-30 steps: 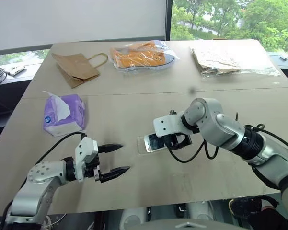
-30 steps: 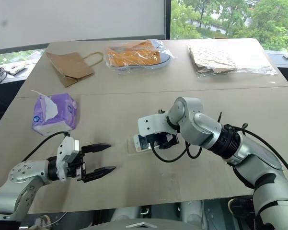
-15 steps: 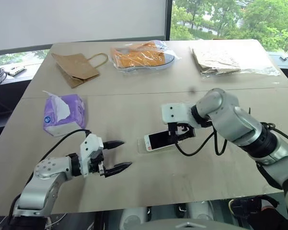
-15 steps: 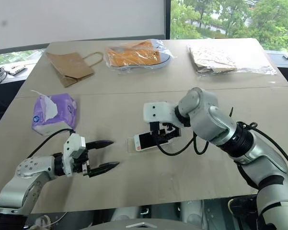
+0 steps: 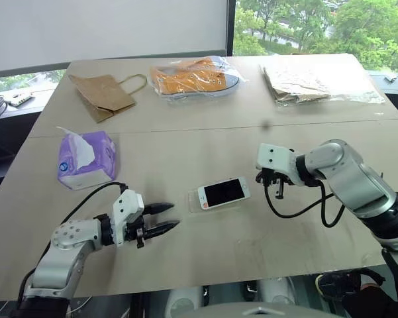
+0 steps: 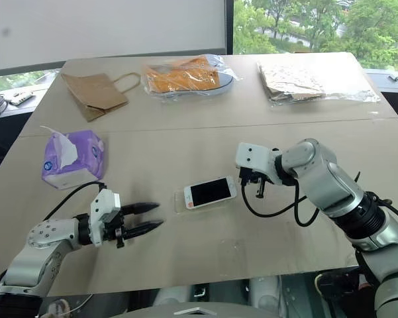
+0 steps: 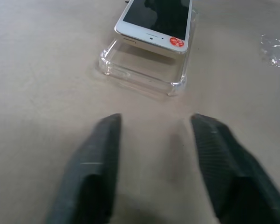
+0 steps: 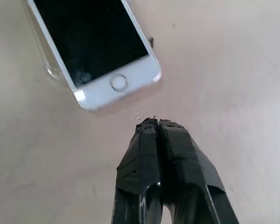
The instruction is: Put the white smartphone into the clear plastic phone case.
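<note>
Phone: the white smartphone [image 5: 223,192] lies screen up near the middle of the table [image 5: 185,139], one end resting on the clear plastic phone case [image 7: 144,74]. The left wrist view shows it sitting on top of the case, skewed and overhanging, not pressed down inside the rim.

Case: the clear shell lies flat on the table with its open side up. Its near end and two rounded corners stick out bare from under the phone, so the two are overlapped, not lined up.

Right gripper: the right gripper [image 8: 153,125] hangs just beside the home-button end of the phone with its black fingers pressed together and nothing between them. It is close to the phone but apart from it. With its tip shut to a single point, I'd guess it is set to nudge or press the phone, not to pick it up.

Left gripper: the left gripper [image 7: 153,135] sits low over the table on the case's side, pointing at the bare end of the shell. Its fingers are partly open with a clear gap and hold nothing. From here it looks placed to steady the case.

Progress: my judgement is that the phone is laid on but not seated; it needs squaring up and pressing in.

Bystanders: the purple tissue pack [image 5: 86,159], brown paper bag [image 5: 106,93] and the bagged items at the far edge stand well apart.
</note>
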